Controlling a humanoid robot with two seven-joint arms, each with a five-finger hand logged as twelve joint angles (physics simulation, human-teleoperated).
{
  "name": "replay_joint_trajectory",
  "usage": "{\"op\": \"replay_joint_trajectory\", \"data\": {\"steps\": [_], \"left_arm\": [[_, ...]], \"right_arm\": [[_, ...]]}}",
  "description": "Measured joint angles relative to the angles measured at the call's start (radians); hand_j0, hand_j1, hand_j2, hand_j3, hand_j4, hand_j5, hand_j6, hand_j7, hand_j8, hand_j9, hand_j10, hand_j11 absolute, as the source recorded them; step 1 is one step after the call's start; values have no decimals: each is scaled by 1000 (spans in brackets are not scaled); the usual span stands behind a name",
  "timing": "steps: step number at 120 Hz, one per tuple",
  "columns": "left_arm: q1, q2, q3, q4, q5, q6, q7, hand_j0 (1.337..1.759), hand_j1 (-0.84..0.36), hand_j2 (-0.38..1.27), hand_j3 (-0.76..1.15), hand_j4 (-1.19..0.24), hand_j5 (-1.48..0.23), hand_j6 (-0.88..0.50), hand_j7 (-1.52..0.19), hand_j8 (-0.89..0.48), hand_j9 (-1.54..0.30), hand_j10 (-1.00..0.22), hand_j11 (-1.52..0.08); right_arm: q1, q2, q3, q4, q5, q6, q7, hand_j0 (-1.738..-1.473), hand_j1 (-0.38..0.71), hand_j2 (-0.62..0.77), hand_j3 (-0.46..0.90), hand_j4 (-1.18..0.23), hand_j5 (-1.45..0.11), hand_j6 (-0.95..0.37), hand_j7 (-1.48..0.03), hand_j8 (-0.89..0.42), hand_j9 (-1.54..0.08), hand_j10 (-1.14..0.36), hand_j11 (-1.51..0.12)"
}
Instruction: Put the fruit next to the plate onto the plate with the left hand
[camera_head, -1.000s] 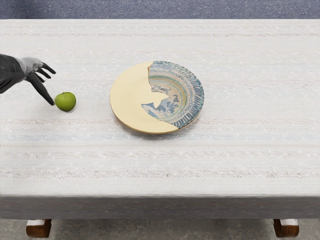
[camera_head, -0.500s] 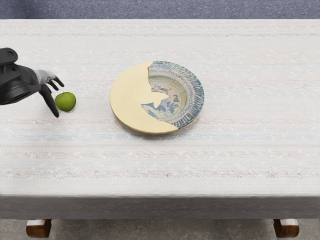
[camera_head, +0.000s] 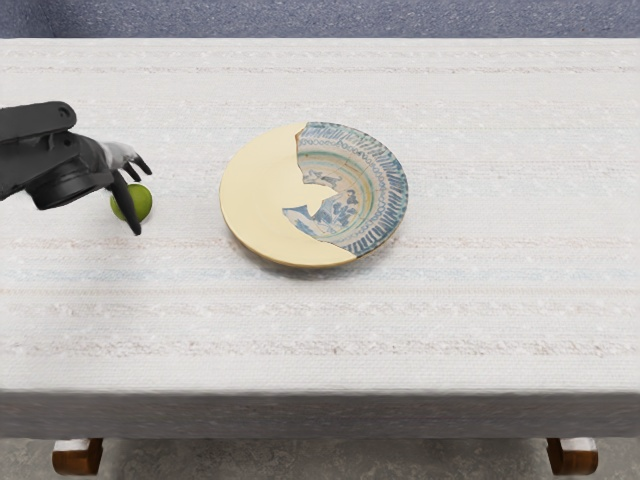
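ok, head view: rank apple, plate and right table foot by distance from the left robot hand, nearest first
From the left robot hand:
1. apple: right at the hand, partly hidden behind it.
2. plate: further toward the picture's centre.
3. right table foot: bottom right corner, far off.

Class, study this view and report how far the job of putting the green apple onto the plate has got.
Done: only the approach; the left hand is at the green apple, left of the plate. In hand: the grasp; its fingers are spread across the apple, not closed. Left: grip, lift, carry right, set it on the plate, which holds no fruit.
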Motion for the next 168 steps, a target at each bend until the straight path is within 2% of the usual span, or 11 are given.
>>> {"op": "replay_joint_trajectory", "data": {"steps": [57,103,126,154,168], "left_arm": [[25,-2,1,46,0,-1,0,1658,52,52,0,-251,-323,-252,-323,-252,-323,-251,-323],[36,-47,2,87,1,-3,0,1658,49,52,0,-254,-327,-254,-327,-254,-326,-253,-326],[39,-47,11,90,9,-1,0,1658,-25,65,0,-316,-408,-317,-408,-317,-408,-316,-407],[38,-47,15,89,13,0,0,1658,-201,95,0,-468,-595,-434,-600,-465,-600,-464,-599],[38,-47,15,90,12,1,0,1657,-232,196,0,-522,-686,-418,-691,-467,-690,-527,-690]], "right_arm": [[0,0,0,0,0,0,-1,-1658,-307,-7,0,-35,-45,-35,-45,-35,-45,-35,-45],[1,0,0,0,0,0,-1,-1658,-307,-7,0,-35,-45,-35,-45,-35,-45,-35,-45],[1,0,0,0,0,0,-1,-1658,-307,-7,0,-35,-45,-35,-45,-35,-45,-35,-45],[1,0,0,0,0,0,-1,-1658,-308,-7,0,-35,-45,-35,-45,-35,-45,-35,-45],[1,0,0,0,0,0,-1,-1658,-308,-7,0,-35,-45,-35,-45,-35,-45,-35,-45]]}}
